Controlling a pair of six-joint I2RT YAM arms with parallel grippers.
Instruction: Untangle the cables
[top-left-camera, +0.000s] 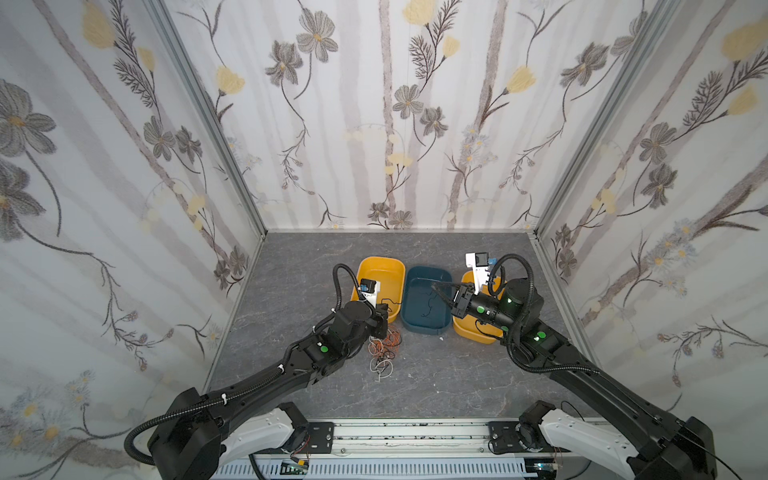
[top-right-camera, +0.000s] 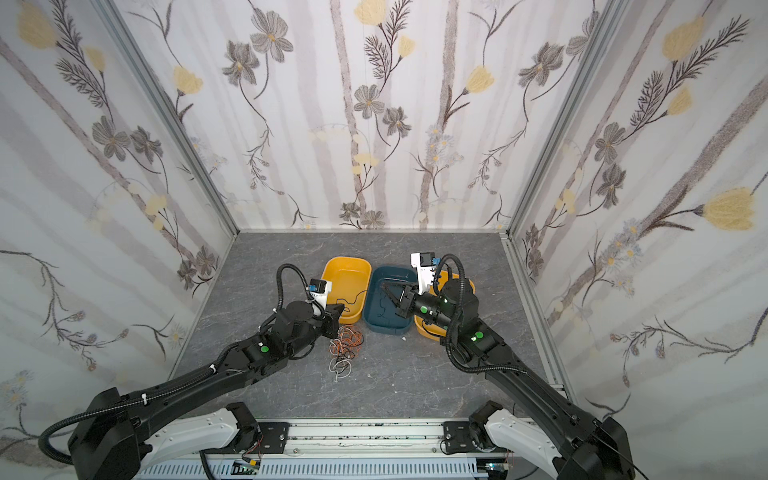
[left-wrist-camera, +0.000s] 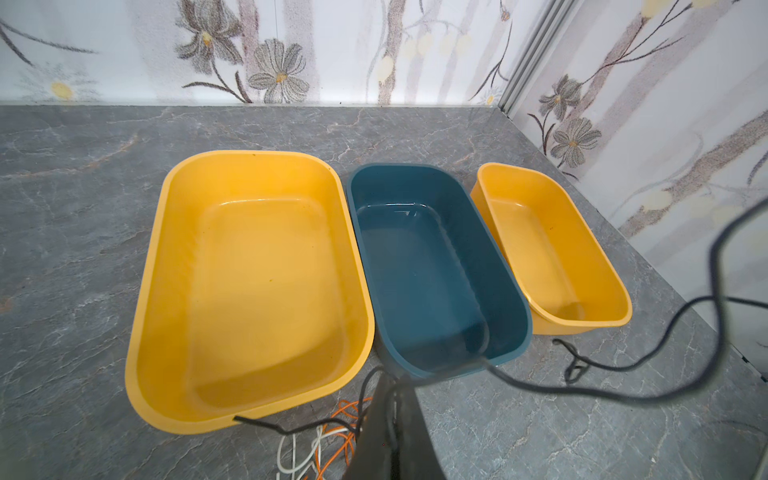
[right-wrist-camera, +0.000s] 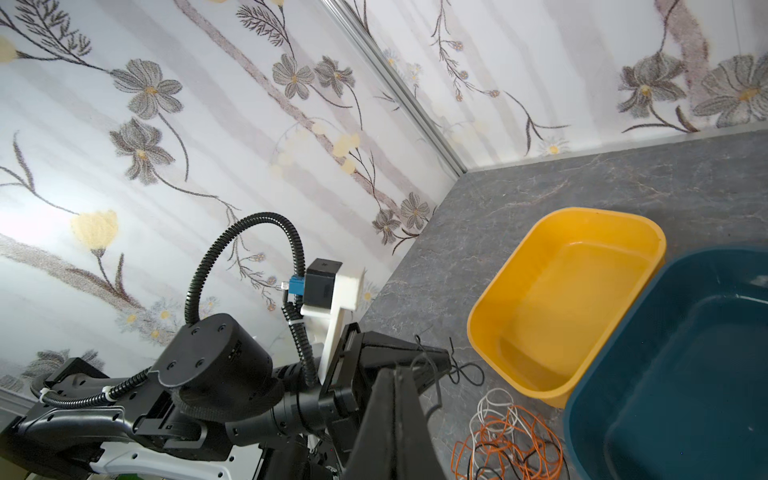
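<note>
Between yellow trays (top-left-camera: 397, 286) (top-left-camera: 469, 332), a black cable (top-left-camera: 429, 306) seemingly reaches into the blue tray (top-left-camera: 424, 330).

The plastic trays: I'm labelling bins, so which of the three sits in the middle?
The dark blue rectangular plastic tray. It alone is blue, and it stands between the left yellow plastic tray and the right yellow plastic tray.

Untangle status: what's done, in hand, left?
Done: little; left yellow tray and right yellow tray look empty. In hand: left gripper pinches a black cable; right gripper, shut, has a black strand hanging over the blue tray. Left: orange-and-white tangle on the table.
</note>
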